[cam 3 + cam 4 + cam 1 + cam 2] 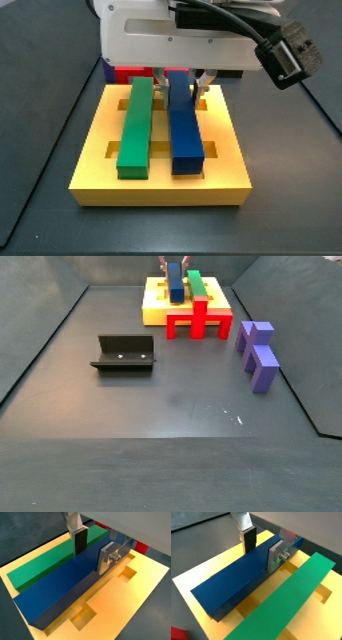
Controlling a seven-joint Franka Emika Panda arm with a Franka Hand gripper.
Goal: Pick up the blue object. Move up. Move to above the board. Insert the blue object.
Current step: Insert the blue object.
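Dark blue against yellow: the blue object (186, 128) is held lengthwise above a groove of the board (163, 183), parallel to the green bar (136, 130) seated in the neighbouring groove. The gripper (92, 546) stands over the far end of the blue bar, its silver fingers (276, 556) straddling that bar; both wrist views show a pad on either side, holding it. In a side view, the board sits at the worktop's far edge, a red piece (198, 324) before it, purple blocks (258, 354) toward the right edge, the fixture (124, 353) toward the left.
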